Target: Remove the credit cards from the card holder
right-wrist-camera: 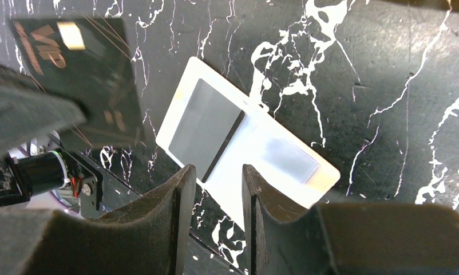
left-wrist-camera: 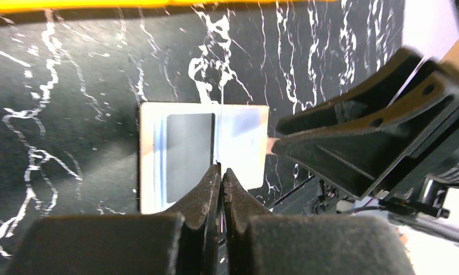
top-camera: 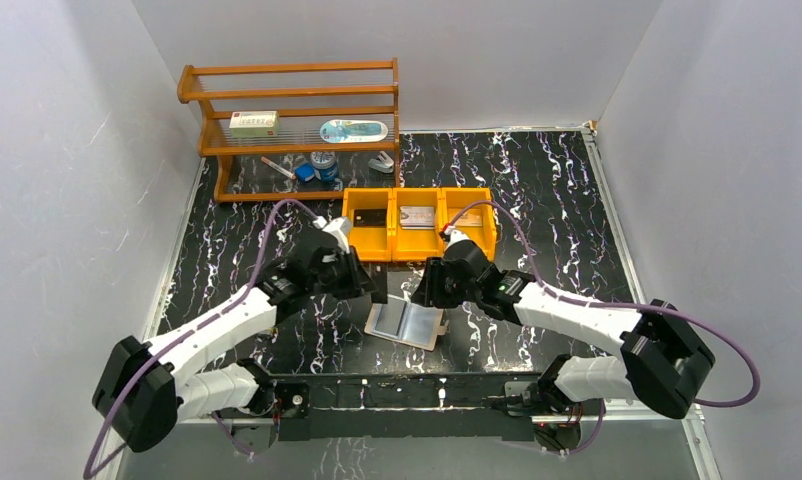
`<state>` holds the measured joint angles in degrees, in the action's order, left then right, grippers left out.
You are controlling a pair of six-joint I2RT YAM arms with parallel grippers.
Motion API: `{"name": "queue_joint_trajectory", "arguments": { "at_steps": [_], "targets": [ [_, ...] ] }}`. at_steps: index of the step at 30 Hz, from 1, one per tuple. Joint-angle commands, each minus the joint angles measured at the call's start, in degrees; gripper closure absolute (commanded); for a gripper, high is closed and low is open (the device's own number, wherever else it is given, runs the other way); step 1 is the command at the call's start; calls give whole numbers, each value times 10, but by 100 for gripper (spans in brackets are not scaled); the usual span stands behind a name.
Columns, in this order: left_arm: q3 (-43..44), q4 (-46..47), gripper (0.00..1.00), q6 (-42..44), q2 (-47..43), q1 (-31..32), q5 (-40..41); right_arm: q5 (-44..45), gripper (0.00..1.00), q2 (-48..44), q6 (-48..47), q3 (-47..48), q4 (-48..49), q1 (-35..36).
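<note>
While card holder (top-camera: 407,325) lies spread open on table (top-camera: 577,220), lower centre of top view, grey rectangle (left-wrist-camera: 187,154) shows in one sleeve: possibly card inside, cannot tell. Black card (right-wrist-camera: 78,69), upper left of right wrist view, clear of holder, clenched in left gripper (left-wrist-camera: 221,172). Right gripper (right-wrist-camera: 218,177) over holder, jaws apart, nothing between. Step, likely: one card extracted, awaiting drop-off. Next move calls for carrying it to orange tray (top-camera: 407,252), upper centre, then checking sleeves.

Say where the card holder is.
In the top view, the card holder lies open at the centre, by the left claw and right claw, nearer than the orange tray.
</note>
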<state>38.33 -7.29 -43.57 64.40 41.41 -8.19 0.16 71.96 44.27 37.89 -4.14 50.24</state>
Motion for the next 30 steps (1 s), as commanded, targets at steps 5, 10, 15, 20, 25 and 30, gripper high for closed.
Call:
{"name": "queue_joint_trajectory", "arguments": {
  "at_steps": [5,10,15,20,25,30],
  "targets": [
    [-96,95,100,-39,-90,-97,-162,-13,51,-51,57,-67,110,-3],
    [-176,211,100,-122,-132,-98,-196,-34,44,-66,87,-98,189,-4],
    [-215,267,100,-159,-168,-98,-194,-64,44,-65,98,-109,253,-6],
    [-216,298,100,-160,-154,-98,-225,-142,45,-39,110,-111,333,-18],
    [-219,333,100,-175,-142,-98,-244,-218,49,2,134,-111,414,-34],
    [-217,348,100,-180,-135,-98,-265,-268,59,32,165,-119,477,-59]
  ]
}}
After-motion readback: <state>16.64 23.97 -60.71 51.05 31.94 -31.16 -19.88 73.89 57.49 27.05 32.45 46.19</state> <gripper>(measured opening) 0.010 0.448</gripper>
